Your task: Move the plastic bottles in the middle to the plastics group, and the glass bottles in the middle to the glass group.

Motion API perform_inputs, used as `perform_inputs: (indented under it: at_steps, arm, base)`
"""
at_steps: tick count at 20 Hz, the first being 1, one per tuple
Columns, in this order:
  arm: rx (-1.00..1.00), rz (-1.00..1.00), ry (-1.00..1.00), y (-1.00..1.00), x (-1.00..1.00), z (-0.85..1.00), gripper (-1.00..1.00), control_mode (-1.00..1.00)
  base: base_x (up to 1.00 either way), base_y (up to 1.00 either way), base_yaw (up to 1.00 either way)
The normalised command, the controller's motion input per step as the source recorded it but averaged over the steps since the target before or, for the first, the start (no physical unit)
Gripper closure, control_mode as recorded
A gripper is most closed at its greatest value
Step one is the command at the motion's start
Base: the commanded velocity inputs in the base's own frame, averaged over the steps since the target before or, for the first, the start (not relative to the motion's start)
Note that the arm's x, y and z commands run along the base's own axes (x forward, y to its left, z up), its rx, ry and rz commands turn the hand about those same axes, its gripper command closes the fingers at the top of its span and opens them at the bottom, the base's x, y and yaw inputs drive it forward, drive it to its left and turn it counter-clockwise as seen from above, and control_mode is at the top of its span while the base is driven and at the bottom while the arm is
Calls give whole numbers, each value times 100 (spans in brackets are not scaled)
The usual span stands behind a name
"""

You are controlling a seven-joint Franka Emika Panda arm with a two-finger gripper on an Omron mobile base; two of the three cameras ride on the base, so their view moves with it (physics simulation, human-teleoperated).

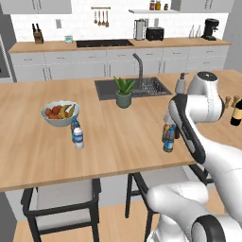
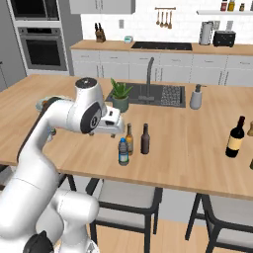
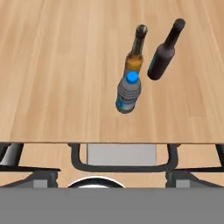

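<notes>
Three bottles stand together mid-counter near the front edge. The plastic bottle (image 3: 128, 92) is greyish and see-through with a blue cap, and shows again in the right base view (image 2: 123, 151). Just behind it are an amber glass bottle (image 3: 135, 54) (image 2: 129, 139) and a dark brown glass bottle (image 3: 164, 54) (image 2: 145, 139). My gripper (image 2: 111, 132) hovers above and just left of them, open and holding nothing. The plastics group (image 1: 77, 134), small bottles with white or blue caps, stands at the left by the fruit bowl. The glass group's dark wine bottle (image 2: 235, 137) (image 1: 237, 111) stands far right.
A fruit bowl (image 1: 60, 113) sits behind the plastics group. A potted plant (image 1: 124, 92), a sink (image 1: 106, 87) with a faucet, and a soap dispenser (image 2: 196, 97) are at the counter's back. Small wooden shakers (image 1: 231, 100) stand near the wine bottle. Stools (image 1: 61, 201) are tucked under the front edge.
</notes>
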Motion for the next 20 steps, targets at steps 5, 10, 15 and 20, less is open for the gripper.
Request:
perform_inputs:
  at_steps: [5,10,15,20]
  arm:
    - [0,0,0,-28,87,-11,-100,-100]
    - [0,0,0,0,76,-17,-100,-100]
    - [0,0,3,-9,19,-39,-100,-100]
    - [0,0,7,-19,1,-30,-100,-100]
  base:
    - [0,0,0]
    - [0,0,0]
    - [0,0,0]
    - [0,0,0]
